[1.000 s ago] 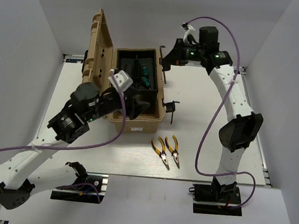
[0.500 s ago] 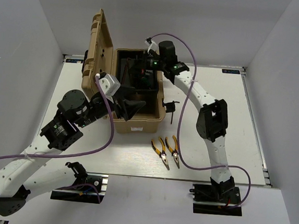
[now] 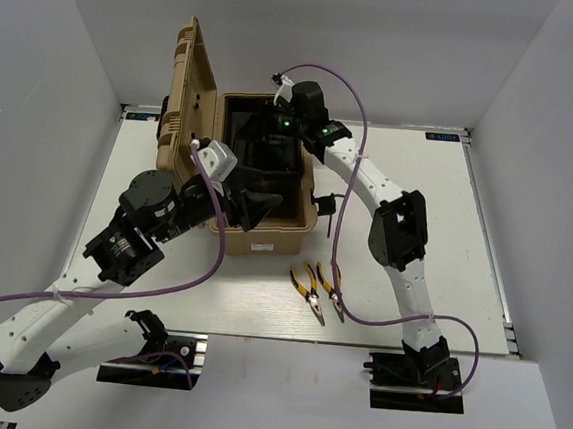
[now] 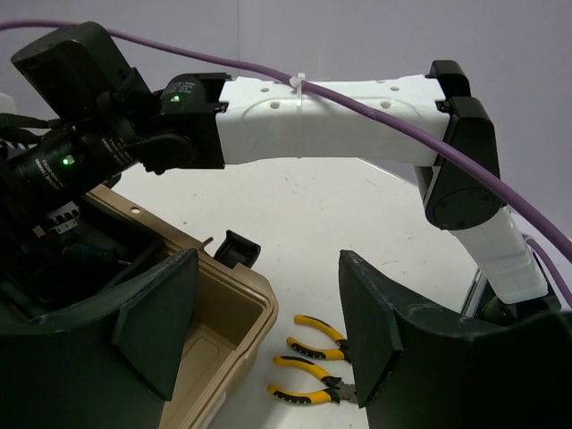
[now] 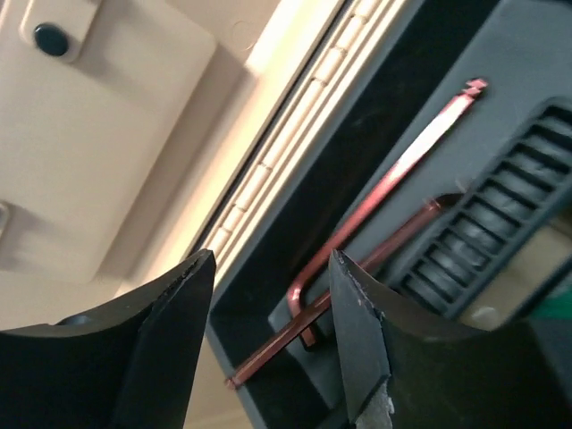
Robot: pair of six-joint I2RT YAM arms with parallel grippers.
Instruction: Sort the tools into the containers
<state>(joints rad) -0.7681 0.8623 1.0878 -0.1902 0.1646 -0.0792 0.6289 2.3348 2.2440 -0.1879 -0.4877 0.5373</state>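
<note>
The tan toolbox (image 3: 264, 238) stands open, its ribbed lid (image 3: 191, 86) upright on the left. My right gripper (image 3: 265, 140) reaches into the black interior; in the right wrist view it (image 5: 273, 259) is open just above two L-shaped hex keys (image 5: 393, 174) (image 5: 268, 353) that lie crossed in the black tray, held by nothing. My left gripper (image 3: 255, 208) hovers open and empty over the box's front edge (image 4: 241, 304). Two yellow-and-black pliers (image 3: 308, 287) (image 3: 334, 285) lie side by side on the table in front of the box, also visible as pliers (image 4: 313, 331) (image 4: 308, 389) in the left wrist view.
A black latch (image 4: 237, 250) hangs open on the box's right side. The right arm (image 3: 369, 187) arches over the table to the right of the box, its purple cable (image 3: 339, 249) looping down near the pliers. White walls close in the table on three sides.
The right arm swung from the back right into the toolbox and its jaws opened. The left arm shifted slightly near the box's front and stayed open.
</note>
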